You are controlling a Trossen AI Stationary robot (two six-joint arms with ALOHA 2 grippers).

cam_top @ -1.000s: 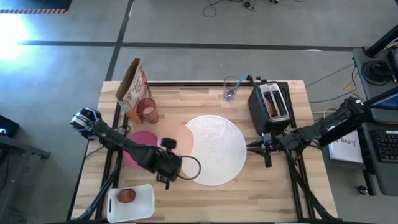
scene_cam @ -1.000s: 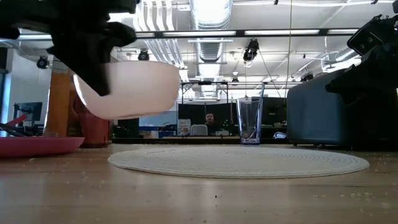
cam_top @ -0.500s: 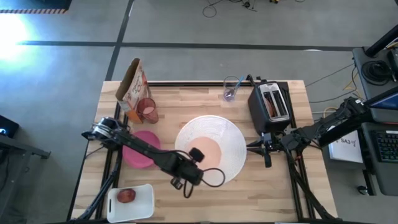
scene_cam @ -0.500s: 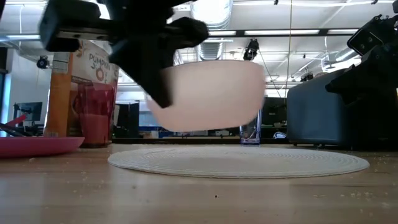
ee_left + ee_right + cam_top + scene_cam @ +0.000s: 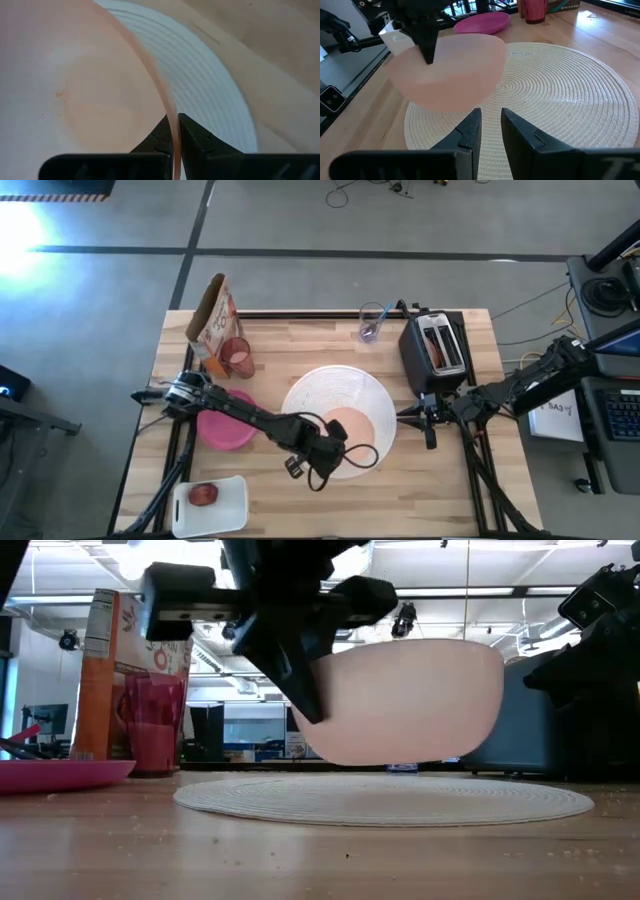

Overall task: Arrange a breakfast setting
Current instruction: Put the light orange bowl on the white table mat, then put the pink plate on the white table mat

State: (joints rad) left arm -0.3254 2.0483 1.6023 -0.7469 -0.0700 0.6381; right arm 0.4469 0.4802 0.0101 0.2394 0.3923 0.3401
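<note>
The peach translucent bowl (image 5: 352, 425) hangs over the large round white plate (image 5: 330, 390), which lies flat on the table and is ribbed in rings. My left gripper (image 5: 330, 442) is shut on the bowl. The magenta plate (image 5: 222, 425) lies left of the white plate. The pink cup (image 5: 238, 358) stands at the far left by a cereal box. My right gripper (image 5: 402, 418) is open and empty at the white plate's right edge, fingers pointing toward the table's left. I cannot make out the spoon. My left gripper holds the bowl by its rim (image 5: 170, 117), on the side toward the table's near left, with one finger inside the bowl and one outside. The fingers (image 5: 300, 690) come down from above, slanting from the left. The bowl is upright, lifted clear above the white plate (image 5: 400, 802).
A black toaster (image 5: 437, 350) stands at the far right, and a clear glass (image 5: 372, 322) at the far edge. The cereal box (image 5: 212, 315) stands at the far left. A white tub (image 5: 228, 505) holding a reddish fruit sits at the near left corner.
My left gripper has carried the bowl toward the table's right edge, from beside the magenta plate to above the white plate's right half. The bowl has stayed upright and clear of the table. My right arm has kept still.
</note>
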